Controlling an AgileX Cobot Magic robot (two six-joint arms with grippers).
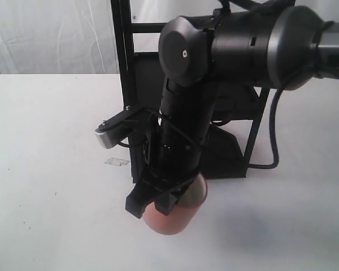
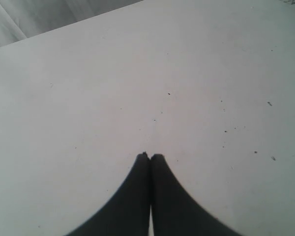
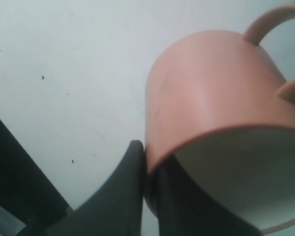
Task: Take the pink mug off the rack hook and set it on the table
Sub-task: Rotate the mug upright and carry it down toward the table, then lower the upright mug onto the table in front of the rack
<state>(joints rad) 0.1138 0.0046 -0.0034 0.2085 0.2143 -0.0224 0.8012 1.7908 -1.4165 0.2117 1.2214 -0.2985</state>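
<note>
The pink mug (image 1: 178,217) hangs low over the white table (image 1: 45,180), just in front of the black rack (image 1: 124,56). My right gripper (image 1: 158,200) is shut on its rim, one finger outside the wall and one inside the cream interior. In the right wrist view the pink mug (image 3: 211,93) is tilted with its loop handle (image 3: 270,22) away from the right gripper (image 3: 150,152). Its base is clear of the table. The rack hook is hidden behind the arm. My left gripper (image 2: 150,156) is shut and holds nothing, over bare table (image 2: 137,73).
The right arm's big black joints cover most of the rack. A black cable (image 1: 274,141) loops down on the rack's right side. A small pale scrap (image 1: 117,162) lies on the table left of the rack's foot. White curtain hangs behind.
</note>
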